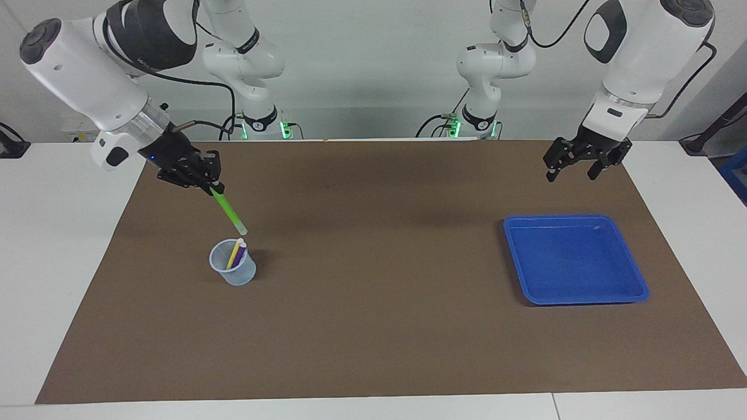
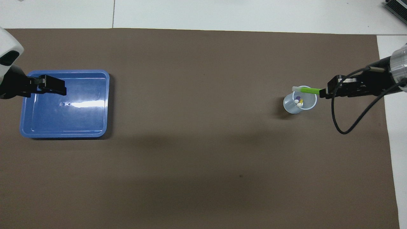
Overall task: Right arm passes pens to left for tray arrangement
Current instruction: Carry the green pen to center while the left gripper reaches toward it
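In the facing view, upper left, the right gripper (image 1: pixel 211 185) grips the slim green marker pen (image 1: pixel 229 210) above the translucent plastic cup (image 1: pixel 233 269) for handover, while overhead, the left gripper (image 2: pixel 52 86) hangs open over the shallow bright-blue plastic tray (image 2: pixel 106 105) at frame left, waiting.

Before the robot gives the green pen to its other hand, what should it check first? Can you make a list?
1. Green pen gripped in the right hand: ok.
2. Pen's tip out of the cup: ok, it hangs just above the rim.
3. Purple pen and yellow pen standing in the cup: ok.
4. Left hand open, waiting over the tray: ok.
5. Nothing lies in the tray: ok.
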{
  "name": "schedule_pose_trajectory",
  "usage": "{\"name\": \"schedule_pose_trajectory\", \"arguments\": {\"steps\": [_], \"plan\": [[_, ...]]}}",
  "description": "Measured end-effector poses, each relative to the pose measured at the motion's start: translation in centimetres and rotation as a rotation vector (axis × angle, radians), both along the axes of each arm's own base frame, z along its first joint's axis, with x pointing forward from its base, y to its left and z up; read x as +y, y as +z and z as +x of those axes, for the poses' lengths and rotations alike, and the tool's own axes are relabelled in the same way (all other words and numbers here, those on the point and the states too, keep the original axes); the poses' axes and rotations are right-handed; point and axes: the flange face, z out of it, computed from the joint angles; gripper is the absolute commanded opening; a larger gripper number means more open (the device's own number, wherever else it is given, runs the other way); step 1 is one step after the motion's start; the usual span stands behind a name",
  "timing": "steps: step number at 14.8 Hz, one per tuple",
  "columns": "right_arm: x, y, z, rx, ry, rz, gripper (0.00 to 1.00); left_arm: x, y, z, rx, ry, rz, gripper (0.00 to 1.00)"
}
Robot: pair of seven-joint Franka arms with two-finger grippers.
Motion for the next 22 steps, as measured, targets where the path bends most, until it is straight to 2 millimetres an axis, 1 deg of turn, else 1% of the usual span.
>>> {"name": "schedule_pose_trajectory", "arguments": {"steps": [4, 6, 10, 13, 15, 17, 19, 22], "plan": [[6.7, 0.3, 0.6, 0.054, -0.153, 0.140, 0.11, -0.3, -0.1, -0.1, 0.011, -0.006, 0.001, 1.00], [9.7, 0.3, 0.8, 0.077, -0.227, 0.193, 0.11, -0.4, -0.2, -0.3, 0.026, -0.008, 0.002, 1.00], [14.6, 0.2, 0.8, 0.124, -0.361, 0.274, 0.10, -0.4, -0.2, -0.4, 0.030, 0.004, 0.002, 1.00], [18.1, 0.5, 0.3, 0.145, -0.443, 0.307, 0.11, -0.8, -0.3, -0.5, 0.035, 0.132, -0.004, 1.00], [20.7, 0.6, -0.2, 0.148, -0.491, 0.321, 0.10, -1.9, -0.3, -0.6, 0.040, 0.209, -0.019, 1.00], [23.0, 0.6, -0.8, 0.155, -0.527, 0.334, 0.11, -3.4, -0.2, -0.8, 0.063, 0.353, -0.081, 1.00], [24.8, 0.5, -1.5, 0.173, -0.546, 0.338, 0.11, -5.4, -0.2, -1.1, 0.084, 0.502, -0.109, 1.00], [26.8, 0.4, -2.5, 0.200, -0.547, 0.333, 0.10, -8.0, -0.2, -1.6, 0.109, 0.629, -0.154, 1.00]]}}
